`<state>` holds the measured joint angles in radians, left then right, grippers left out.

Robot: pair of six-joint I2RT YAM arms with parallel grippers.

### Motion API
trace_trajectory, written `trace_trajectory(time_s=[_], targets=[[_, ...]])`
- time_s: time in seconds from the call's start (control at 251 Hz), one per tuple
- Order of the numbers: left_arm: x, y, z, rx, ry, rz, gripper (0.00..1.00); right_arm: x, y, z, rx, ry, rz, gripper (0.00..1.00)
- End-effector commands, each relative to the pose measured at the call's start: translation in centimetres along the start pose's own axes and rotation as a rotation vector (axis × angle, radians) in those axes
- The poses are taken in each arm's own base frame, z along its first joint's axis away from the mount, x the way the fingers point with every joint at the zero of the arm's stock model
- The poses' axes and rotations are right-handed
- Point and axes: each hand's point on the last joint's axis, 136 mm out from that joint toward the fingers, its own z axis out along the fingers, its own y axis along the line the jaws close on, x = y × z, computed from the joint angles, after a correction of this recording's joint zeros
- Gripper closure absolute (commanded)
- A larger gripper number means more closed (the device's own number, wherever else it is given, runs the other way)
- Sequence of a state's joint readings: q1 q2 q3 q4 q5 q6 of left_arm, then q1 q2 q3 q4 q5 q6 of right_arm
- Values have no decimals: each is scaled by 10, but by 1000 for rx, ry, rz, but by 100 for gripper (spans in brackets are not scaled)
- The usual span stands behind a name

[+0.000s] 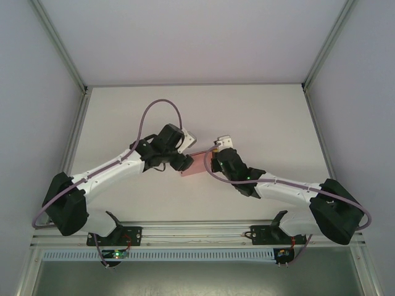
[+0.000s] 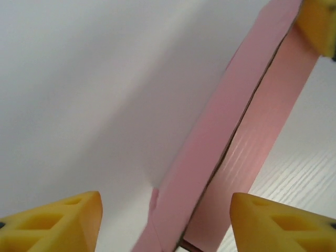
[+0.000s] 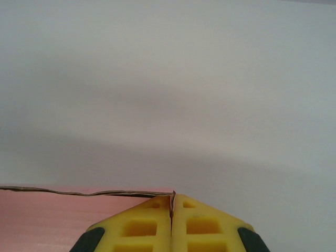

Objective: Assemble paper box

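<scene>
- Seen from above, two white-and-black robot arms reach in from the near edge of a pale table (image 1: 123, 117) and meet near its middle.
- The paper box (image 1: 196, 165), a thin pink card piece, sits between the two arm tips, near the centre of the table.
- The right gripper (image 1: 214, 154) is clenched on the box. In its wrist view the two yellow fingers (image 3: 202, 228) press flat against each other, with the card's thin edge pinched in the seam between them; the pink surface (image 3: 58, 220) spreads away to the lower left.
- The left gripper (image 1: 180, 162) is at the box's opposite side, its jaws released. In its wrist view the two yellow fingers (image 2: 58, 223) stand well apart at the bottom corners.
- In that same view the pink box (image 2: 210, 142) runs as a tilted, folded strip from bottom centre to top right, passing between the spread fingers. The left finger is clear of it; whether the right finger touches it cannot be told.
- At the strip's top right end, a yellow fingertip of the right gripper (image 2: 317, 23) holds the card.
</scene>
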<state>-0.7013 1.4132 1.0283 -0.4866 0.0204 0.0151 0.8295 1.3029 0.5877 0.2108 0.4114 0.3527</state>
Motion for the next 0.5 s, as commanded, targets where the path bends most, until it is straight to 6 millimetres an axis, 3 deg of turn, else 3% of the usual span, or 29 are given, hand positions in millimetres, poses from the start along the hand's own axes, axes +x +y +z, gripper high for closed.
trace_trajectory(time_s=[0.0,0.215,0.411,0.495], targets=[[2,6,-9,-53,-5,-67,45,33,-11,1,61,128,-58,100],[4,12,-14,-88,10,-94,54,33,-8,1,47,137,-54,100],[20,14,-16,-104,50,-133,62,31,-10,-2,59,136,-57,100],[20,12,-17,-99,44,-136,70,31,-9,-1,56,139,-61,100]])
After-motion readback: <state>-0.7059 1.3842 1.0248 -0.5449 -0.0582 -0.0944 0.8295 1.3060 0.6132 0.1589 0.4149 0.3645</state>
